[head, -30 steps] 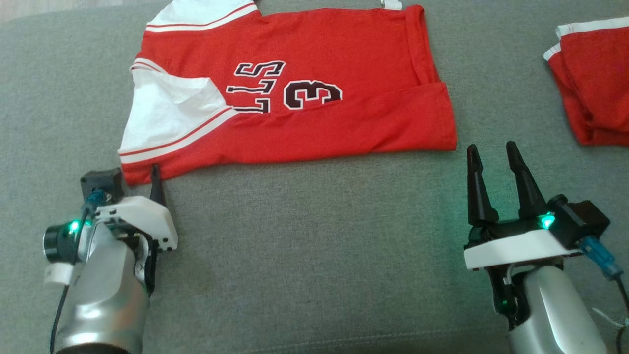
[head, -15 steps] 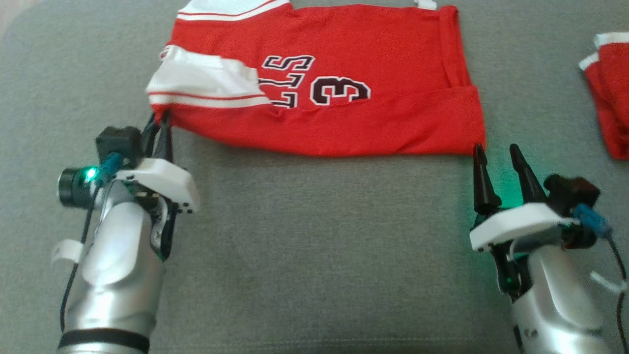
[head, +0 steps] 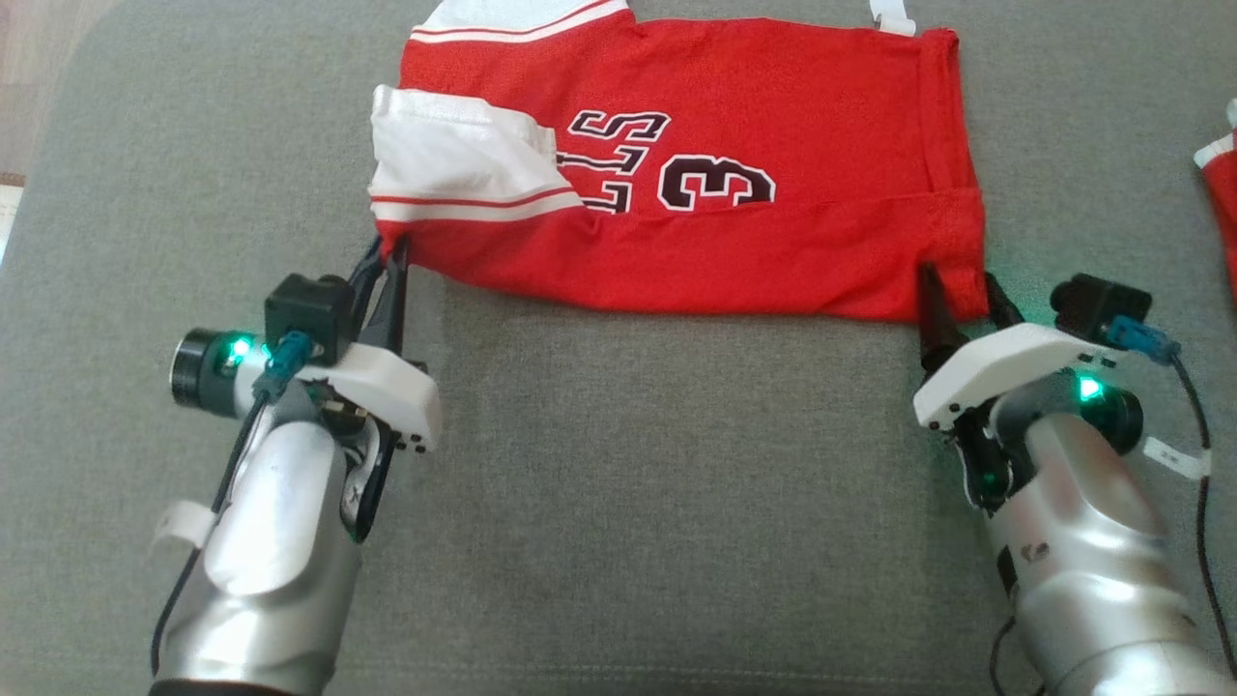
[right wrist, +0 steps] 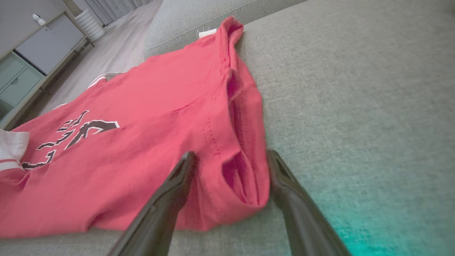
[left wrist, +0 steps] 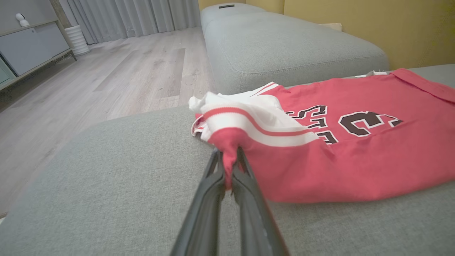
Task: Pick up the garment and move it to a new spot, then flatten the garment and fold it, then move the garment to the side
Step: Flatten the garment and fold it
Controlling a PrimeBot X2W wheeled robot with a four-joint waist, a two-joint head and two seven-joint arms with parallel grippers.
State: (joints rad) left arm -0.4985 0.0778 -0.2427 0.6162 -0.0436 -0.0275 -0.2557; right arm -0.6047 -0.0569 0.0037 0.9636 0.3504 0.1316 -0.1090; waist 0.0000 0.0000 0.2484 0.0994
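Working on the fold, by the look of it, with the garment point(head: 734, 242) lying flat on the grey cushion point(head: 628, 483), upper middle of the head view. Pinching its lower-left corner with the left end effector point(head: 389, 255), clamped on fabric. Straddling the lower-right corner with the right end effector point(head: 959, 288), fingers spread wide. Next, likely needing that one closing before lifting both corners evenly.

Matt red cloth garment point(head: 773, 242) on a rough-woven grey cushion point(head: 618, 483).
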